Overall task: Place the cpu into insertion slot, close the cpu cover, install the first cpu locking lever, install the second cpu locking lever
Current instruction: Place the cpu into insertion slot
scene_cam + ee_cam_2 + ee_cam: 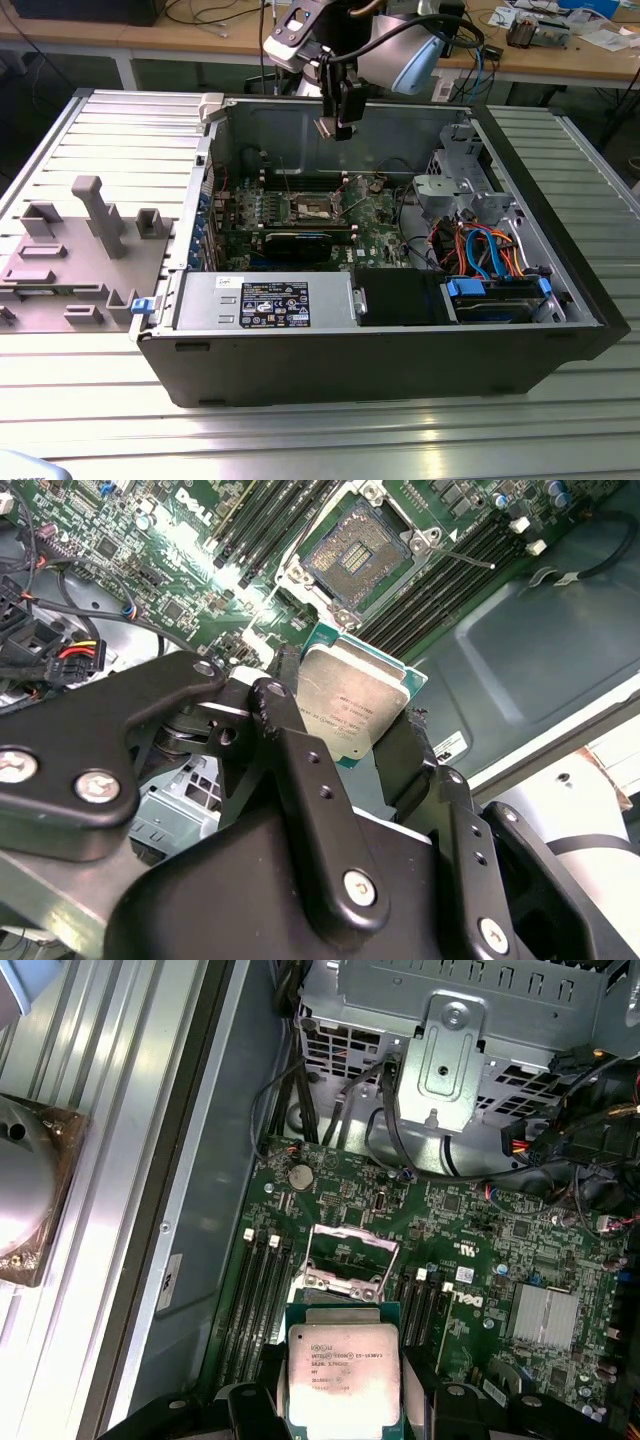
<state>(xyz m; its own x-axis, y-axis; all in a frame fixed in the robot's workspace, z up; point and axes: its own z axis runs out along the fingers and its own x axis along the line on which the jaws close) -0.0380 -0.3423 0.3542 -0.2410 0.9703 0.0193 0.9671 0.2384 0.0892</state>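
Gripping the cpu (350, 708) over the case (380, 350)

Exterior view: the gripper (336, 125) is hovering over a ribbed metal table (300, 430), benches (200, 45) behind. Second wrist view: fingers (408, 755) are clamping the cpu. First wrist view: the insertion slot (345, 1260) is lying apart, beneath.

The arm (395, 55) is silvery grey and rounded, with a pale blue cap (422, 62) on one joint. A black cable (476, 32) loops over it. The gripper (350, 705) is matt black: flat linked bars with rounded ends, silver screws (98, 785) and narrow fingers (405, 760).
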